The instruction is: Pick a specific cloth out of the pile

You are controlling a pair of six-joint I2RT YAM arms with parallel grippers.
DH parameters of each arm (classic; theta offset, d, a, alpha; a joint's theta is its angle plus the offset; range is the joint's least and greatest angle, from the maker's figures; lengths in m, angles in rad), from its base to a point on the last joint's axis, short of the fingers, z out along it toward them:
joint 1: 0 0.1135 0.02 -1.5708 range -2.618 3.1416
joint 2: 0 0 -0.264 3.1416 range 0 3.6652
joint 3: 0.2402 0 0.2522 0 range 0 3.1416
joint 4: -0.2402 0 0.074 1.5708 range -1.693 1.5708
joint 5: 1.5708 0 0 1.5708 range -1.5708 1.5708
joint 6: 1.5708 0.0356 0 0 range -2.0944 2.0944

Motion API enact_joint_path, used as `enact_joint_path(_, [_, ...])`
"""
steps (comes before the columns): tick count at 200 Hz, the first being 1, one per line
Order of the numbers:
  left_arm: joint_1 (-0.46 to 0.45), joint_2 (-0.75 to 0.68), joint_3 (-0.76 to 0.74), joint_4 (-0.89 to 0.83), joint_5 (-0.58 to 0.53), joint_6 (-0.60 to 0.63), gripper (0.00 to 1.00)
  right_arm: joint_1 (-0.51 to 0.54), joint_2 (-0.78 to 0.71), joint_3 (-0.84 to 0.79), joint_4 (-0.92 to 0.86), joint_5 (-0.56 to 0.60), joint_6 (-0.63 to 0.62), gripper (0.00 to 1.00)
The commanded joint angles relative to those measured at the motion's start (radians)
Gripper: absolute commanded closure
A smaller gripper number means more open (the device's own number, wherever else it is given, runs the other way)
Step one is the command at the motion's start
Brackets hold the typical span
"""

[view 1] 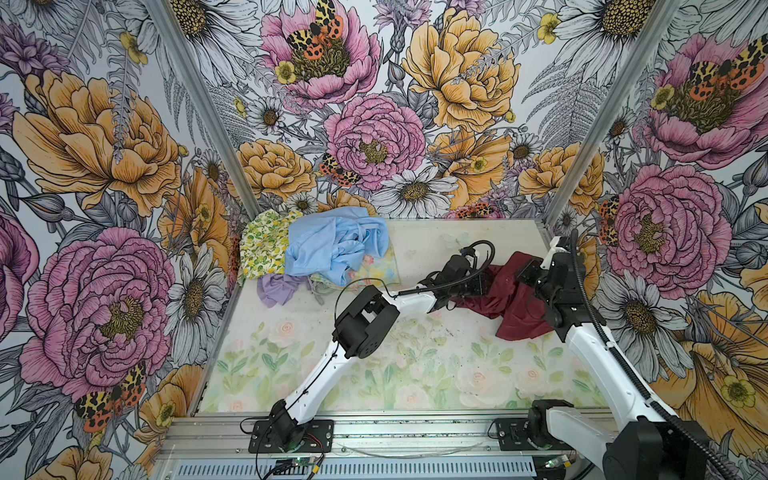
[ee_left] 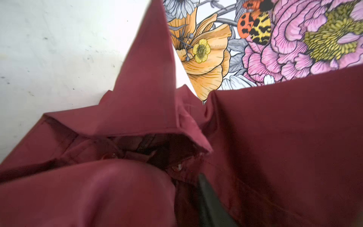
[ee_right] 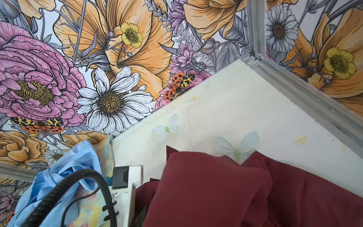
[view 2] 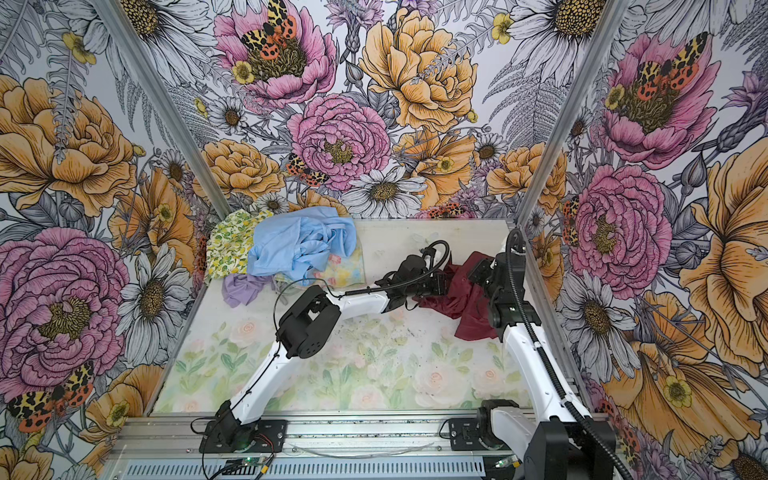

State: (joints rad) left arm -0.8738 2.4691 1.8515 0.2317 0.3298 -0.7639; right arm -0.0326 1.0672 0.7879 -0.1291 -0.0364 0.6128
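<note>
So the cloth (view 1: 521, 309) sits mid-right of the frame on the desk (view 1: 415, 365), well apart from the pile (view 1: 328, 249) at upper left. It's pinched and tented at its upper edge by the right claw (view 1: 522, 272). The left claw (view 1: 482, 286) is buried in its left side, so I can't tell whether that one's gripping.

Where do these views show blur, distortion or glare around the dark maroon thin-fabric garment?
Left wrist view: the dark maroon thin-fabric garment is soft, smeared near the lens; wall print sharper. Right wrist view: its folds crisp. Both top views: metal frame posts splay outward; no glare.
</note>
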Motion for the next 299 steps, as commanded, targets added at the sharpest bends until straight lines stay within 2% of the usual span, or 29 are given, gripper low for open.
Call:
enact_joint_path(1, [0.026, -0.093, -0.023, 0.08, 0.07, -0.003, 0.44, -0.024, -0.004, 0.015, 0.039, -0.017, 0.007, 1.0])
enact_joint_path(31, [0.038, -0.153, -0.045, 0.105, 0.107, 0.008, 0.25, -0.048, -0.008, 0.039, 0.034, -0.032, -0.004, 1.0])
enact_joint_path(33, [0.038, -0.158, -0.047, 0.106, 0.111, 0.008, 0.23, -0.049, -0.009, 0.041, 0.034, -0.033, -0.005, 1.0])
enact_joint_path(40, [0.041, -0.17, -0.048, 0.11, 0.126, 0.004, 0.04, -0.056, -0.012, 0.041, 0.034, -0.035, -0.007, 1.0])
enact_joint_path(43, [0.043, -0.175, -0.049, 0.113, 0.13, -0.001, 0.02, -0.058, -0.014, 0.041, 0.034, -0.035, -0.006, 1.0])
enact_joint_path(100, [0.094, -0.324, -0.194, 0.229, 0.149, -0.06, 0.01, -0.068, -0.021, 0.087, 0.023, -0.041, -0.046, 1.0])
enact_joint_path(124, [0.137, -0.402, -0.299, 0.274, 0.131, -0.07, 0.01, -0.057, 0.019, 0.137, 0.023, -0.073, -0.07, 1.0])
enact_joint_path(149, [0.191, -0.5, -0.43, 0.293, 0.092, -0.071, 0.02, -0.001, 0.1, 0.206, 0.018, -0.085, -0.108, 1.0])
enact_joint_path(183, [0.257, -0.633, -0.6, 0.278, 0.036, -0.063, 0.03, 0.105, 0.293, 0.314, -0.031, -0.068, -0.182, 1.0])
enact_joint_path(222, [0.288, -0.811, -0.733, 0.176, -0.016, 0.01, 0.03, 0.197, 0.614, 0.482, -0.189, -0.015, -0.257, 1.0])
enact_joint_path(250, [0.291, -0.915, -0.79, 0.074, -0.064, 0.079, 0.03, 0.233, 0.824, 0.618, -0.329, 0.011, -0.255, 1.0])
enact_joint_path(272, [0.295, -0.98, -0.82, 0.011, -0.097, 0.112, 0.03, 0.251, 0.895, 0.648, -0.36, 0.031, -0.229, 1.0])
enact_joint_path(299, [0.298, -1.03, -0.853, -0.051, -0.12, 0.14, 0.03, 0.251, 0.924, 0.63, -0.362, 0.042, -0.194, 0.79])
